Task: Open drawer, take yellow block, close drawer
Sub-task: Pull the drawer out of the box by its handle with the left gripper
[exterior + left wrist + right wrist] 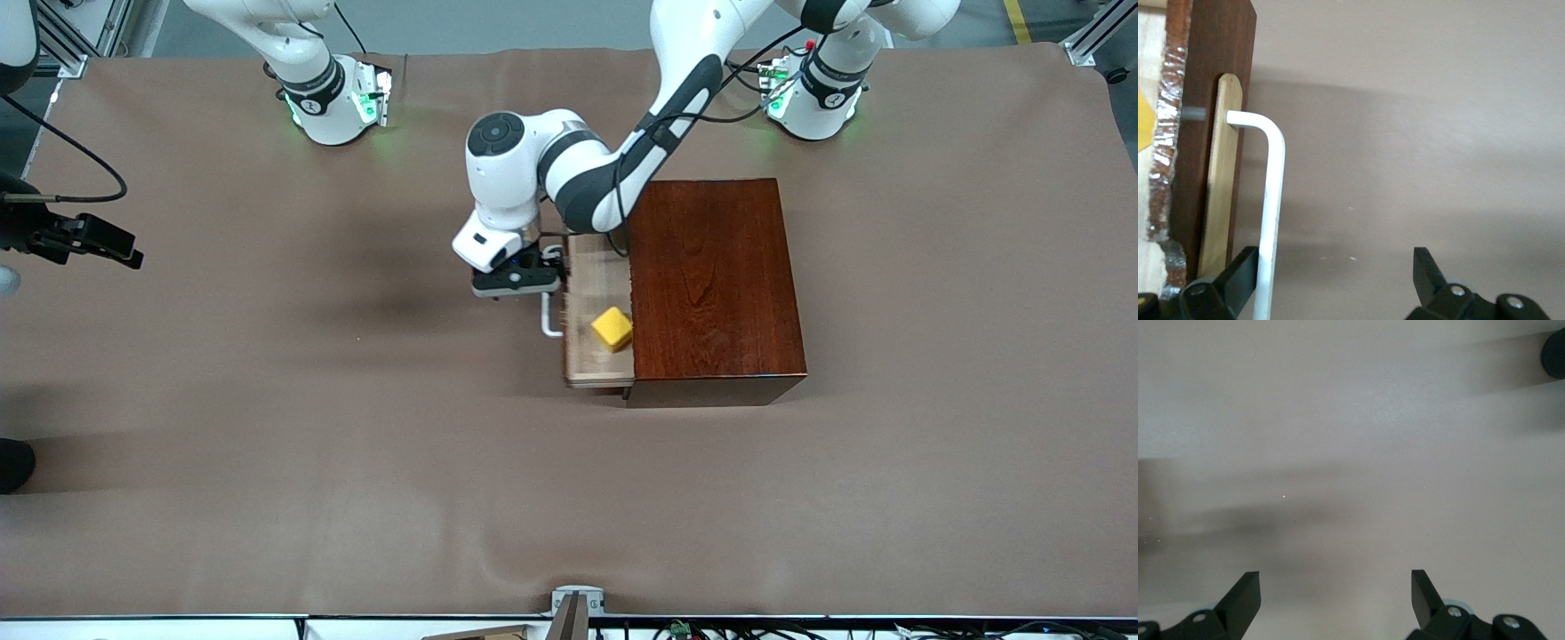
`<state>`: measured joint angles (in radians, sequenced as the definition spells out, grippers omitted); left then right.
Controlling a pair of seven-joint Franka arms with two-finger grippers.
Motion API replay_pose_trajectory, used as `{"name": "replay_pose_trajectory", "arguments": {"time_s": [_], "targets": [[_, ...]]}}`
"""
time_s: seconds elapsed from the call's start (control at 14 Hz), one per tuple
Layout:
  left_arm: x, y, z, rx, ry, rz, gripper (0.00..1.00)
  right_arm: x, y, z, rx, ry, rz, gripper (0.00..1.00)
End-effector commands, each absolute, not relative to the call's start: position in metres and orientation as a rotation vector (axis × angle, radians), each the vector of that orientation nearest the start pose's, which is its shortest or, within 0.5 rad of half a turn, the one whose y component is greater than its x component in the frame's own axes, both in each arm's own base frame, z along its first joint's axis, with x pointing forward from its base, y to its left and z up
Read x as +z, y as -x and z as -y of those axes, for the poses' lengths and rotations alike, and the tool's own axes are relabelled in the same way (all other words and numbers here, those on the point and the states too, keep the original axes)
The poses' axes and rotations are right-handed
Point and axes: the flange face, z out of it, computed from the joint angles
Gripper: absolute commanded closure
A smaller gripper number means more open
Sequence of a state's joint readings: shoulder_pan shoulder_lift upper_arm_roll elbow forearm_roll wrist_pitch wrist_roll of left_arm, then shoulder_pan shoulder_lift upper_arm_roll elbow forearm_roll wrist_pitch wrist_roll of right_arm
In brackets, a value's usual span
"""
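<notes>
The drawer (589,276) stands partly pulled out of the mahogany box (711,284), toward the right arm's end of the table. The yellow block (613,328) lies in the drawer's light wood tray, close to the box's mouth; a sliver of the yellow block (1145,123) shows in the left wrist view. The white bar handle (549,320) (1271,193) sticks out from the drawer's front. My left gripper (544,267) (1337,265) is open around the handle's bar, which runs just inside one finger (1245,263). My right gripper (1335,583) is open over bare table, holding nothing.
Brown cloth (356,427) covers the whole table. My black right gripper, with its cable (76,236), hangs high above the table at the right arm's end. The two arm bases (333,98) (813,98) stand along the edge farthest from the front camera.
</notes>
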<state>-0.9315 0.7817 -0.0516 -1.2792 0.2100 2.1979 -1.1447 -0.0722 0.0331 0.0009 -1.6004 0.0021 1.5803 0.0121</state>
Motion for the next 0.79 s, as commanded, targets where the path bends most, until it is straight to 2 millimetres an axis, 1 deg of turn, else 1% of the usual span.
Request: {"name": "replay_pose_trajectory", "arguments": {"time_s": [0.0,0.14,0.29,0.71], "targets": [[0.299,-0.427,0.647,-0.319,3.261,0.118,0.0,0.592,-0.563,0.041,0.092,3.142,-0.12,0.0],[0.297,-0.427,0.648,-0.325,3.269,0.117,0.0,0.592,-0.563,0.039,0.089,3.142,-0.111,0.0],[0.297,-0.423,0.651,-0.323,3.271,0.106,0.0,0.594,-0.564,0.037,0.08,3.146,-0.101,0.0],[0.311,-0.421,0.664,-0.416,3.37,0.092,0.0,0.597,-0.563,0.039,0.073,3.144,-0.111,0.0]]}}
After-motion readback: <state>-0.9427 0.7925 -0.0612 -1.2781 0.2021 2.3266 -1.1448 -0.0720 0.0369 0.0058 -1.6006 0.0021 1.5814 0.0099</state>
